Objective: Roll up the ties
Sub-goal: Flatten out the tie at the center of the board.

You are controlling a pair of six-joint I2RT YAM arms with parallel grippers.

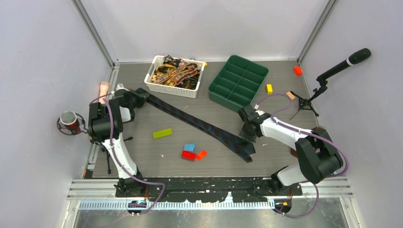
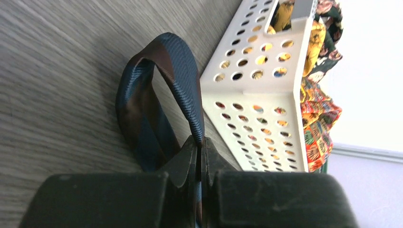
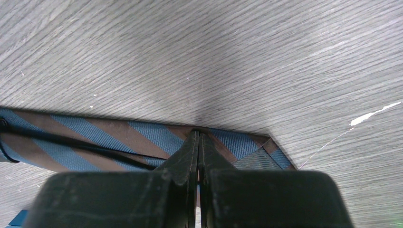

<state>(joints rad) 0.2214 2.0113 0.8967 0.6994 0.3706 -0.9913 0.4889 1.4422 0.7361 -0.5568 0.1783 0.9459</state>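
Observation:
A dark navy tie (image 1: 199, 124) with brown stripes lies diagonally across the table, from back left to its wide pointed end near the front right. My left gripper (image 1: 141, 96) is shut on the fold at the tie's middle, and in the left wrist view the tie (image 2: 178, 61) curls up in a loop out of the left gripper (image 2: 199, 141). My right gripper (image 1: 247, 134) is shut, its tips pressed down on the tie's wide end (image 3: 109, 133) by the point, as the right gripper (image 3: 197, 134) shows in its wrist view. More patterned ties (image 1: 177, 72) fill a white basket.
The white perforated basket (image 1: 157, 87) stands right behind the left gripper, its wall (image 2: 256, 95) close by. A green compartment tray (image 1: 237, 80) is at the back. Loose bricks lie about: lime (image 1: 162, 133), blue (image 1: 189, 147), red (image 1: 188, 155), yellow (image 1: 269, 88). A microphone stand (image 1: 311, 97) is at the right.

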